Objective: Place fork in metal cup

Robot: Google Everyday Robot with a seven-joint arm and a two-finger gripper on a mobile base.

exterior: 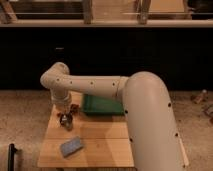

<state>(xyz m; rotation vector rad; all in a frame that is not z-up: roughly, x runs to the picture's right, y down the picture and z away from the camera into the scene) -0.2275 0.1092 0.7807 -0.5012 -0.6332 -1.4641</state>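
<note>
We see one big white arm (pixel 145 115) reaching left across one wooden table (pixel 107 145). One green tray (pixel 100 106) lies at the table's far edge, and one blue-grey sponge (pixel 72 146) lies near the front left. The one gripper (pixel 63 109) hangs just left of the tray, right over one small metal cup (pixel 67 123). It is shut, and we cannot make out the fork.

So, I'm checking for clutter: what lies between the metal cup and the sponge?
Nothing: in the camera view only bare tabletop separates the metal cup from the sponge. The hand hangs just above the cup.
</note>
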